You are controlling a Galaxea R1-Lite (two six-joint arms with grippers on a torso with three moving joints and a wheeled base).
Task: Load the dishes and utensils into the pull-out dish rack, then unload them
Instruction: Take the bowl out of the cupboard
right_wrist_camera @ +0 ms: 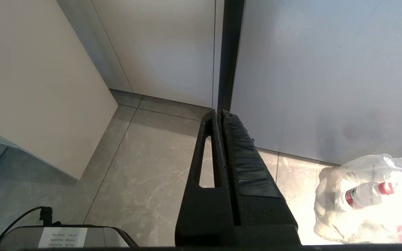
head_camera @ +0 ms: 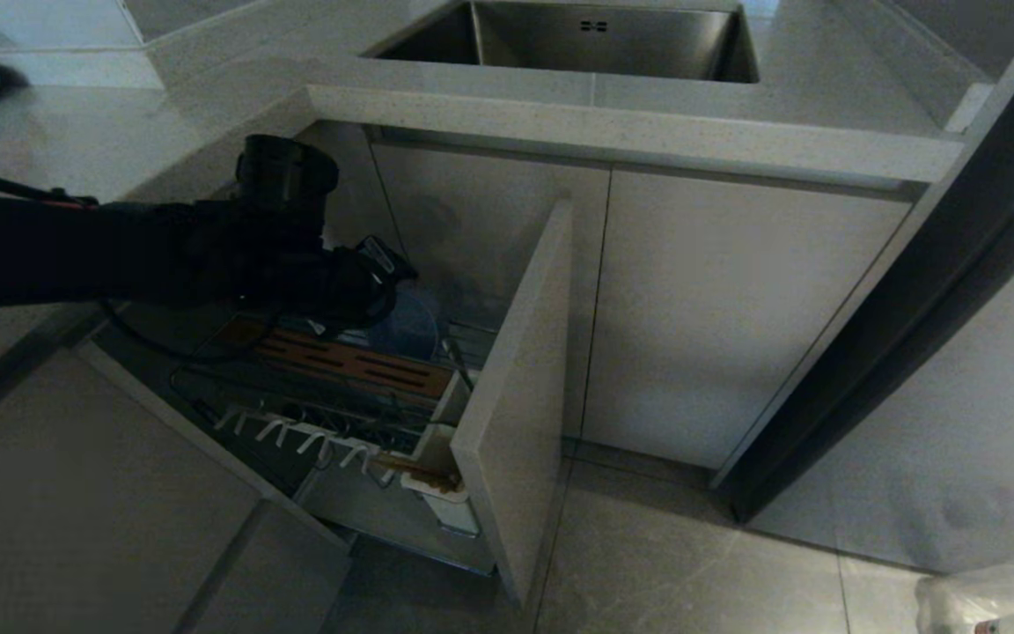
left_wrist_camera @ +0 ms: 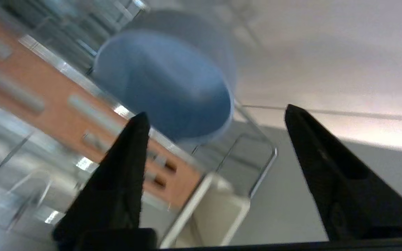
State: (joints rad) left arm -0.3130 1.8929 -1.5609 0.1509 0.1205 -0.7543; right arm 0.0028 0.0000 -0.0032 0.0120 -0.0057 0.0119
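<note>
**While our left fingers stand apart, the bowl sits in the rack**

Our left gripper (left_wrist_camera: 215, 115) hovers released just over the wide, matte blue-grey bowl (left_wrist_camera: 162, 87), which rests in the dark wire pull-out dish rack (head_camera: 472, 339) behind its slotted brown wooden strip (head_camera: 349, 361). Tan wooden chopsticks (head_camera: 415, 471) lie in the white rectangular utensil cup (head_camera: 450, 506). Our right gripper (right_wrist_camera: 220, 113) hangs clenched and empty above the grey tiled floor (right_wrist_camera: 145, 174).
</note>
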